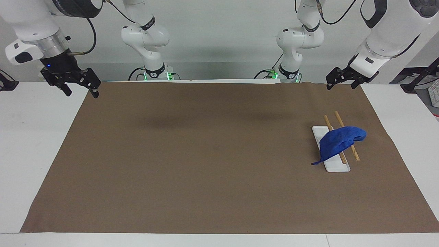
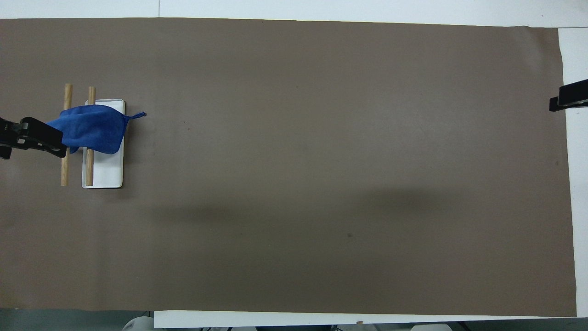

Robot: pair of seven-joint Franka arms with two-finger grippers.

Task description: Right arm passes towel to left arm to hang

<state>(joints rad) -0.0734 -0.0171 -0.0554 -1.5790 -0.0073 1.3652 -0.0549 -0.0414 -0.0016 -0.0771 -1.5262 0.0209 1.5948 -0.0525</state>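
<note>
The towel (image 1: 339,142) drapes loosely over two wooden rails (image 1: 344,135) on a white base (image 1: 334,164) at the left arm's end of the bench; a draught or nudge could slide it off (only friction holds it). Left gripper (image 1: 340,79) and right gripper (image 1: 78,81) hang clear, fingers apart.

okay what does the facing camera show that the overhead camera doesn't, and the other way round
Only the facing view shows the white arms' bodies, their bases, and the left gripper hanging high, clear of the bright royal-blue soft towel. Only the overhead view has that gripper covering the towel's end. Both show the towel draped over two wooden rods above a white rectangular base on the brown mat, and the right gripper over the mat's edge.
</note>
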